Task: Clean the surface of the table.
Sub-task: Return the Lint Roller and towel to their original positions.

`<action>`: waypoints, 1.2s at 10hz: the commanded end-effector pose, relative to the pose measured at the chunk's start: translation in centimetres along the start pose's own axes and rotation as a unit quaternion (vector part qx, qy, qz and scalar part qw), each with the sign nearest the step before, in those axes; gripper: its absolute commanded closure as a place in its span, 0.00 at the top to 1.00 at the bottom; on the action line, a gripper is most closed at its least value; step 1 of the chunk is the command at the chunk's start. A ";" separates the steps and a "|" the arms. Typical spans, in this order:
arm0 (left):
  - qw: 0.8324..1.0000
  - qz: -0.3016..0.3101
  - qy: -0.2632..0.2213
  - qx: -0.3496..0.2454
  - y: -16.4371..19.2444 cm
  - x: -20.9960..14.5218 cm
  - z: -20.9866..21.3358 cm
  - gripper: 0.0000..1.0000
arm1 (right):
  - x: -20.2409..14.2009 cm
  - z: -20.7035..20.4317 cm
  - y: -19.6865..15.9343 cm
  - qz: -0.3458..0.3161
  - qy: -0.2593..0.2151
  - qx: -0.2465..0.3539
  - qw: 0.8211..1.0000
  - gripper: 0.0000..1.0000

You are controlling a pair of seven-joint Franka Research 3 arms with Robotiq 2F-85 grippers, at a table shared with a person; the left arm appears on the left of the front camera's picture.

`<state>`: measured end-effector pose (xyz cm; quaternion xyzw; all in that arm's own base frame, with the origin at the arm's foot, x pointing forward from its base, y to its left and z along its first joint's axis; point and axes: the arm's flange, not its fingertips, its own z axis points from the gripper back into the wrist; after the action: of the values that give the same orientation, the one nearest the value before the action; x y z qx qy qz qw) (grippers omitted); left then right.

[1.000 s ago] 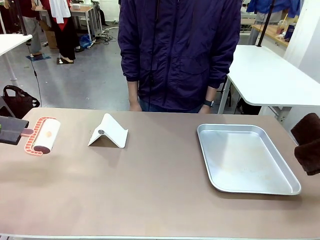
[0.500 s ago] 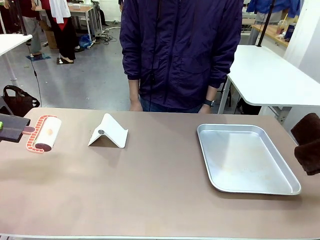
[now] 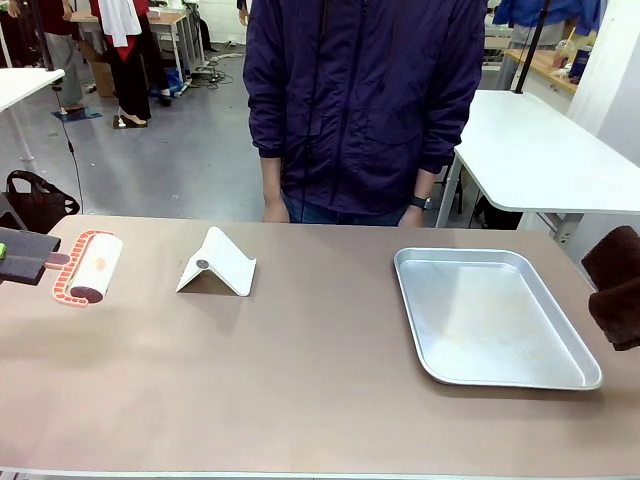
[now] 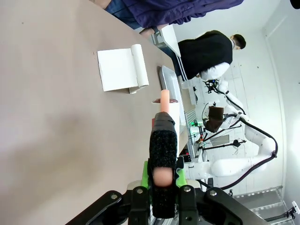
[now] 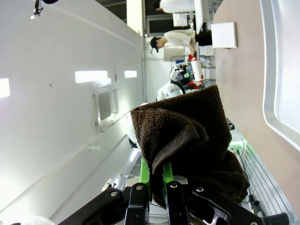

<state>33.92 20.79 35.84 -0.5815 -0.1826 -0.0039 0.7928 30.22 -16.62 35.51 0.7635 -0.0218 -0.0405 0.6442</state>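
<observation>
The brownish-taupe table (image 3: 300, 370) spans the front view. At its left end lies or hovers a lint roller (image 3: 92, 267) with a white roll and a pink patterned frame; whether it touches the top is unclear. My left gripper (image 4: 162, 185) is shut on the roller's black handle (image 4: 163, 150). That handle (image 3: 25, 258) enters the front view from the left edge. A dark brown cloth (image 3: 615, 285) hangs at the right edge beside the table. My right gripper (image 5: 157, 185) is shut on this cloth (image 5: 187, 136).
A shiny metal tray (image 3: 420, 256) lies empty on the right half. A white folded stand (image 3: 217, 263) sits left of centre, near the far edge. A person in a dark jacket (image 3: 360, 100) stands at the far side with hands down. A white table (image 3: 540, 150) stands behind on the right.
The lint roller and its handle have barely moved. The person has shifted a little to the right. The brown cloth has stayed in place.
</observation>
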 end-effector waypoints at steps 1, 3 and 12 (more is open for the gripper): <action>1.000 0.006 -0.008 -0.004 -0.4 0.4 0.0 0.22 | -0.1 0.0 0.4 0.004 0.003 0.002 1.000 0.12; 1.000 0.006 -0.008 -0.004 -0.4 0.4 0.0 0.22 | 0.0 0.0 0.0 0.000 0.000 0.000 1.000 0.12; 0.993 -0.008 0.069 0.095 -14.4 6.2 -10.2 0.22 | 7.7 -22.3 2.5 0.048 0.051 -0.151 0.986 0.12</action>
<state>39.08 8.87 46.99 -0.5137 -0.1365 -0.0400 0.8461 39.48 1.81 40.88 0.6638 -0.0075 0.0354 0.7471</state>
